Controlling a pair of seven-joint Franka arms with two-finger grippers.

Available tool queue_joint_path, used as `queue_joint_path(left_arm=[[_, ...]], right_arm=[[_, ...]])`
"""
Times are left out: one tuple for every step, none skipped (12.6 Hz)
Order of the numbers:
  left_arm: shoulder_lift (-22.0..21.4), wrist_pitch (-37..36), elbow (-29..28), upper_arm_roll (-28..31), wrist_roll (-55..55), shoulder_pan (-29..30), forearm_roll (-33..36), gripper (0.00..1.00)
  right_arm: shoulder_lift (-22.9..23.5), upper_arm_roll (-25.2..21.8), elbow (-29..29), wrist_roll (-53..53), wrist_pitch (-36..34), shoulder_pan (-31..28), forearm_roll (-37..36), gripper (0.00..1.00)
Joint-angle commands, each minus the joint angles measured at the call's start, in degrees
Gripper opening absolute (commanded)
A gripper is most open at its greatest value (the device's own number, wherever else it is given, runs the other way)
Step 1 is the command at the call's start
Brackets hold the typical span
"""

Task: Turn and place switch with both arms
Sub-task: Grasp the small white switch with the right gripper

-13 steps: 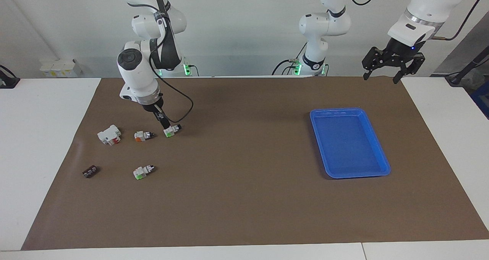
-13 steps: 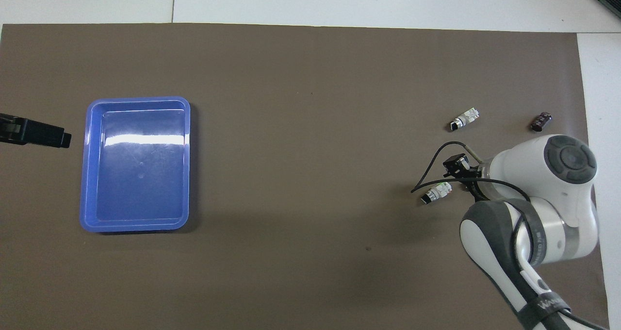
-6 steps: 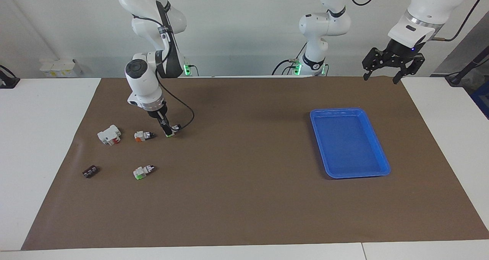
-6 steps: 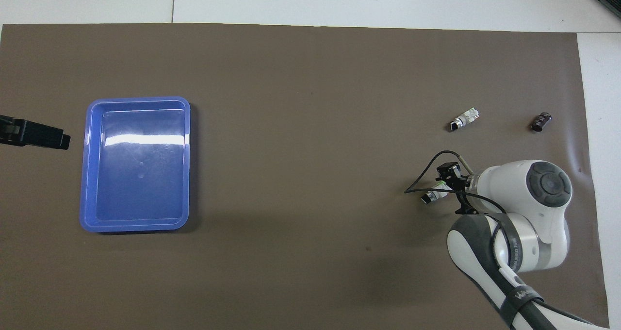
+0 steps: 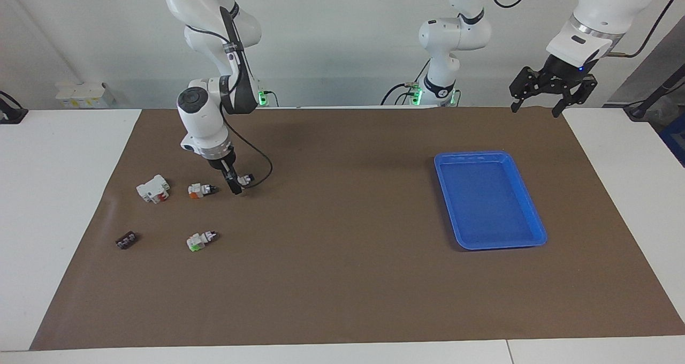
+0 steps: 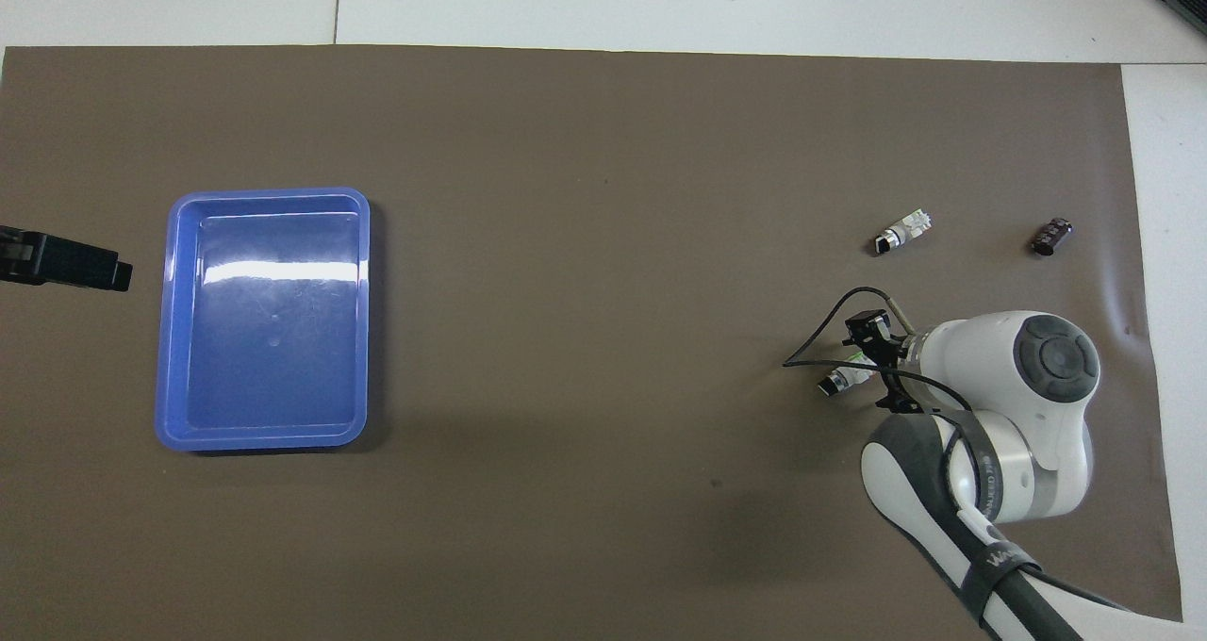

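the right gripper (image 5: 235, 184) is down at the brown mat (image 5: 342, 278) toward the right arm's end of the table, its fingers set on either side of the switch (image 5: 244, 180), at the end that carries the light-green part; whether they are pressed tight on it cannot be told. the switch lies on its side at the mat, its long axis running roughly along the table's length with a slight slant, the black knob (image 6: 827, 386) pointing toward the left arm's end and the green end tucked under the gripper. in the overhead view only the knob and a short white stretch of the switch (image 6: 842, 377) show past the gripper (image 6: 872, 358). a second green-ended switch (image 5: 201, 240) lies farther from the robots, apart from the first, slanted the same way. one orange-ended switch (image 5: 202, 189) lies just beside the right gripper, and one larger white block with red marks (image 5: 153, 188) lies next to it, toward the table's end. one small dark part (image 5: 126, 240) lies farther from the robots than the block. one blue tray (image 5: 538, 230) sits toward the left arm's end. the left gripper (image 5: 538, 107) waits in the air over the mat's edge near that end, fingers spread apart.
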Motion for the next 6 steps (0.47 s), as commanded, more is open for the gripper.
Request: queue_joint_path(left_arm=[[-1.62, -0.33, -1.76, -0.25, 0.12, 0.43, 0.19, 1.00], [-1.62, -0.77, -1.76, -0.25, 0.12, 0.34, 0.19, 1.00], [-1.71, -0.86, -1.76, -0.42, 0.12, 0.34, 0.27, 1.00], [-1.71, -0.60, -1.76, -0.42, 0.12, 0.34, 0.19, 1.00], [-1.71, -0.25, -1.76, -0.42, 0.38, 0.34, 0.27, 1.00], [-1.71, -0.16, -1.85, -0.42, 0.65, 0.34, 0.19, 1.00]], right_arm=[[0.57, 0.41, -0.62, 1.11, 0.79, -0.14, 1.33, 0.28], [0.57, 0.50, -0.53, 1.03, 0.70, -0.23, 1.33, 0.04], [0.75, 0.50, -0.01, 1.29, 0.35, -0.23, 1.94, 0.00], [1.01, 0.50, 0.78, -0.54, -0.87, -0.49, 2.90, 0.00], [1.27, 0.50, 2.70, -2.99, -3.32, -0.49, 3.96, 0.00], [2.49, 0.50, 6.98, -3.62, -8.31, -0.40, 7.54, 0.00]])
